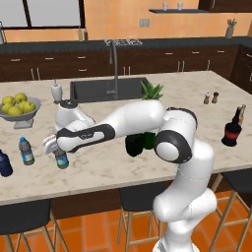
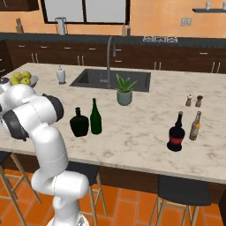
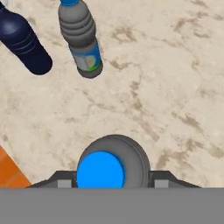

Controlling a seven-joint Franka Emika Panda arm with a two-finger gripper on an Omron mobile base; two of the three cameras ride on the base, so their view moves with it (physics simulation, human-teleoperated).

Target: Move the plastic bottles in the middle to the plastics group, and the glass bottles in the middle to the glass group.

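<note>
My gripper [image 1: 55, 147] is shut on a small clear plastic bottle [image 1: 61, 158] with a blue cap [image 3: 100, 174], held upright at the counter's left end; I cannot tell whether its base touches the counter. Just to its left stands the plastics group: a matching water bottle [image 1: 26, 151] [image 3: 82, 38] and a stubby dark blue bottle [image 1: 4, 163] [image 3: 22, 40]. In the middle stand the glass bottles, a squat black bottle [image 2: 79, 123] and a slim green bottle [image 2: 95, 117], partly hidden behind my arm in the left base view. The glass group, a red-labelled bottle [image 2: 176, 133] and an amber bottle [image 2: 195, 126], stands at the right.
A bowl of yellow fruit [image 1: 19, 109] and a white vase [image 1: 57, 91] stand behind the plastics group. Farther back, the sink [image 1: 108, 88] with its faucet lies beside a potted plant [image 2: 124, 91]. Salt and pepper shakers [image 2: 194, 100] stand at the far right. Stools line the counter's near edge.
</note>
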